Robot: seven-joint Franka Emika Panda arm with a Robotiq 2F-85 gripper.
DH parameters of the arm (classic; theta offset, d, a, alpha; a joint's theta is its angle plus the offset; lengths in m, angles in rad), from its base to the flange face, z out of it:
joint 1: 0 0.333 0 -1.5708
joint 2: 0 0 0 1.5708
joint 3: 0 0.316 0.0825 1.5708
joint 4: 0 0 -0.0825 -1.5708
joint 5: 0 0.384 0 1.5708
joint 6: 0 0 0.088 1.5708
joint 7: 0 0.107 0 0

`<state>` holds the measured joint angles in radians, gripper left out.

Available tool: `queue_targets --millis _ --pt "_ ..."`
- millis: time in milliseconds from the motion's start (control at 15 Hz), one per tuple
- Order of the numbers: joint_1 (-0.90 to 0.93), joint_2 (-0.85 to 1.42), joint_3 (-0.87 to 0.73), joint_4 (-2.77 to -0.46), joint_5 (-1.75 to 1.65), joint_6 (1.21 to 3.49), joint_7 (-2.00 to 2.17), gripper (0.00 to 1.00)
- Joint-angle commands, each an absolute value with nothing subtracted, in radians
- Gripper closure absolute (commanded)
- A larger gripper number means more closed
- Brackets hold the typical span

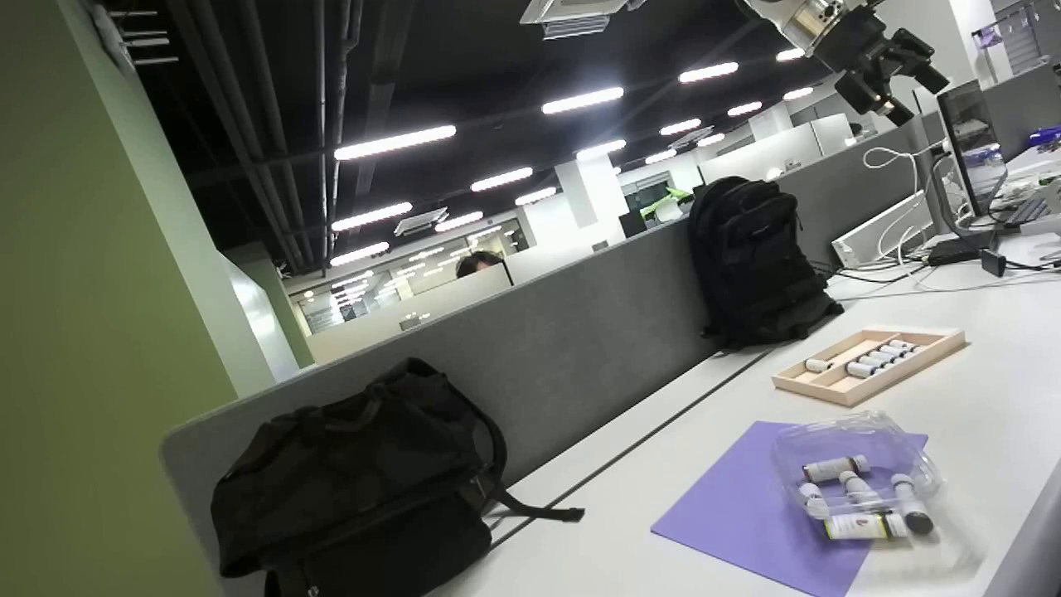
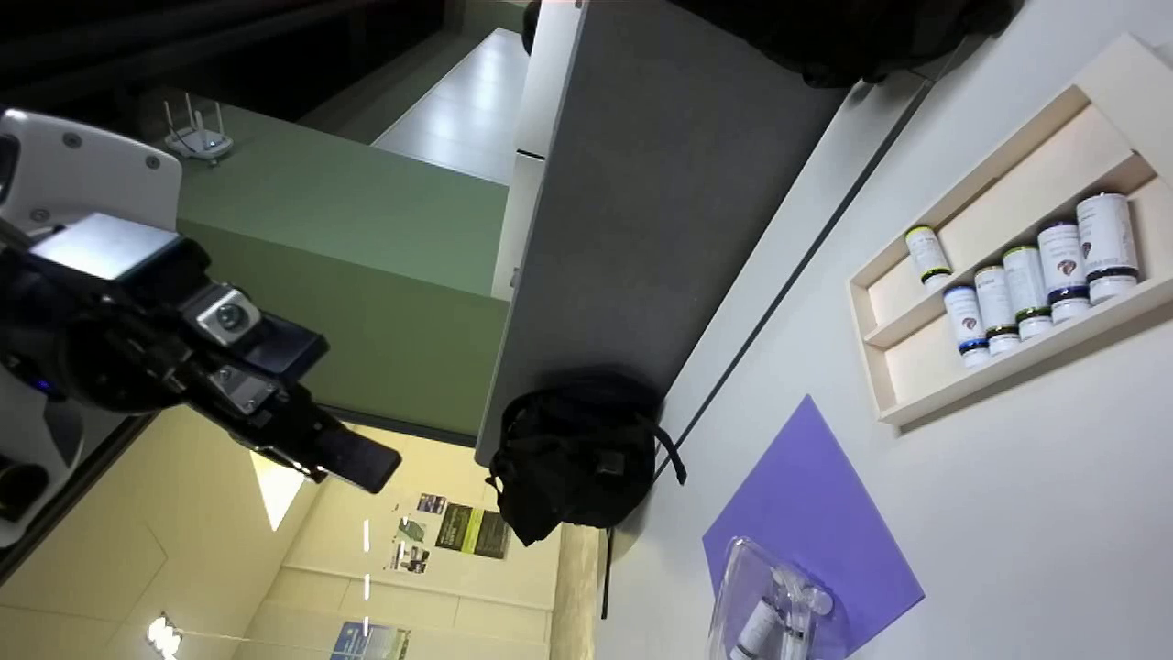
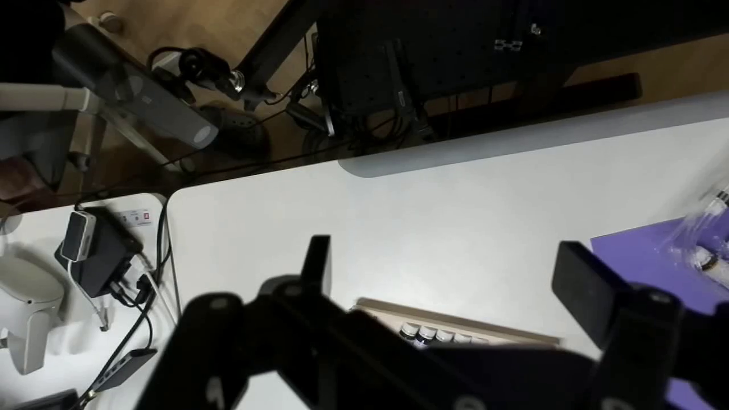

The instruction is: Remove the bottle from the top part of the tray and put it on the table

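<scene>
A light wooden tray (image 1: 908, 373) lies on the white table (image 1: 1003, 398); the tray also shows in an exterior view (image 2: 1017, 367). A single small white bottle (image 1: 818, 365) with a dark cap band lies in its upper, narrower compartment, also seen in an exterior view (image 2: 927, 252). A row of several bottles (image 2: 1031, 275) lies in the lower compartment. My gripper (image 1: 918, 99) is high above the table, away from the tray. In the wrist view the gripper (image 3: 444, 253) is open and empty; its body covers most of the tray (image 3: 455, 318), and the single bottle is hidden there.
A purple sheet (image 1: 729, 497) and a clear plastic container (image 1: 870, 421) with several bottles lie near the tray. Two black backpacks (image 1: 356, 473) (image 1: 750, 257) stand along the grey divider (image 1: 597, 332). A laptop (image 1: 974, 149) and cables are at the far end.
</scene>
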<state>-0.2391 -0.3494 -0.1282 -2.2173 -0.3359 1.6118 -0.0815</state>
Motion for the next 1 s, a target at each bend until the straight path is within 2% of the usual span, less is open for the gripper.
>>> queue_targets --millis 0,533,933 --pt "-0.215 -0.350 -0.149 -2.215 -0.341 1.608 -0.076 0.00" --pt "-0.216 0.089 -0.182 -2.207 -0.317 2.205 0.014 0.00" --pt "-0.199 0.482 -0.196 -1.928 -0.243 2.333 0.149 0.00"
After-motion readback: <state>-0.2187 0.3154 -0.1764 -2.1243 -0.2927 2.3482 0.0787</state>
